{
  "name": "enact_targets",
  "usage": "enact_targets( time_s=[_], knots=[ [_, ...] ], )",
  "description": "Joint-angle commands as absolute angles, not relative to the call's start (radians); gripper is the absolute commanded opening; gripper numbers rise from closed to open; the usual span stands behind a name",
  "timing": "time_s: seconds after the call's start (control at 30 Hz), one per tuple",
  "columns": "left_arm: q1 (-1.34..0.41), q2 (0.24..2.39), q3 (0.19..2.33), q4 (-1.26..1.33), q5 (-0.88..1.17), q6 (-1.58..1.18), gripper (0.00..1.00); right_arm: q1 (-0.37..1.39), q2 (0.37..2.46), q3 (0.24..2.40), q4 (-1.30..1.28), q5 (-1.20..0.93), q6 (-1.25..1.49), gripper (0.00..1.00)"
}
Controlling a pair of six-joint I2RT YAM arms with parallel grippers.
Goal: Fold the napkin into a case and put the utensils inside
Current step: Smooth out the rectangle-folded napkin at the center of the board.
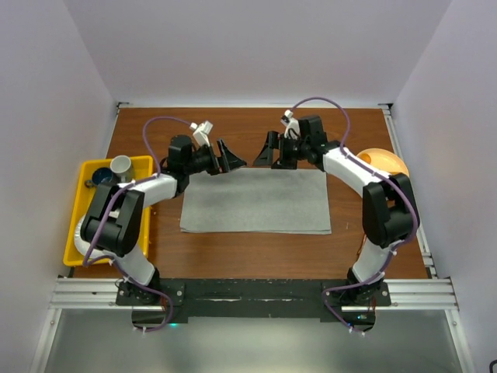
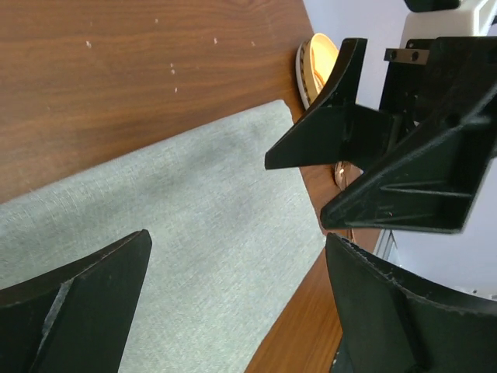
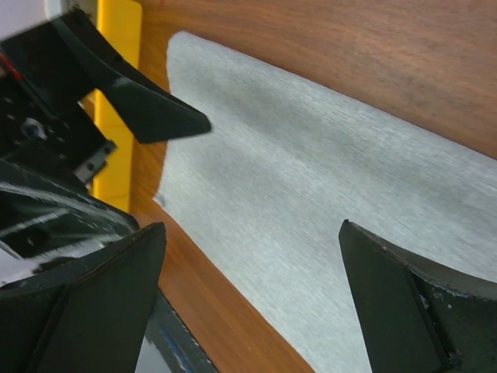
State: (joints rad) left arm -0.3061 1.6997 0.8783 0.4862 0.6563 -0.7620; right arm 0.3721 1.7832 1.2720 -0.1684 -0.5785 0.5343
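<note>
Both claws, the left claw (image 1: pixel 231 158) and right claw (image 1: pixel 265 151), hang spread wide and empty above the far edge of the napkin (image 1: pixel 256 200), which lies flat mid-desk (image 1: pixel 233 128). Thin, light cloth probably droops and slides; pinch its far corners.

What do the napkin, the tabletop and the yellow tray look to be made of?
Napkin: woven cloth, matte light grey, with a fine thread grain visible. Tabletop: wood or wood-look laminate, reddish brown with streaked grain and a slight sheen. Yellow tray: probably moulded plastic, judging by its uniform colour and smooth surface.
</note>
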Motion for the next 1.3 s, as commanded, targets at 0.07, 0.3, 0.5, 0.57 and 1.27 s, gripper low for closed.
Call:
enact_targets(
  time_s=[0.07, 0.3, 0.5, 0.57, 1.27],
  knots=[
    [-0.247, 1.631, 0.773, 0.636, 0.759, -0.748, 1.0, 0.348, 1.703, 1.254, -0.224, -0.62, 0.385, 0.98],
    [-0.293, 1.784, 0.788, 0.822, 0.712, -0.96, 1.0, 0.364, 1.83, 1.213, 0.103, -0.657, 0.675, 0.98],
    [-0.295, 1.917, 0.85, 0.885, 0.666, -1.043, 1.0, 0.364, 1.949, 1.232, 0.21, -0.657, 0.753, 0.98],
    [-0.293, 1.945, 0.868, 0.903, 0.651, -1.055, 1.0, 0.361, 1.98, 1.235, 0.233, -0.663, 0.764, 0.98],
    [-0.02, 2.002, 0.764, 0.917, 0.657, -1.08, 1.0, 0.242, 2.091, 1.141, 0.186, -0.713, 0.63, 0.98]
  ],
)
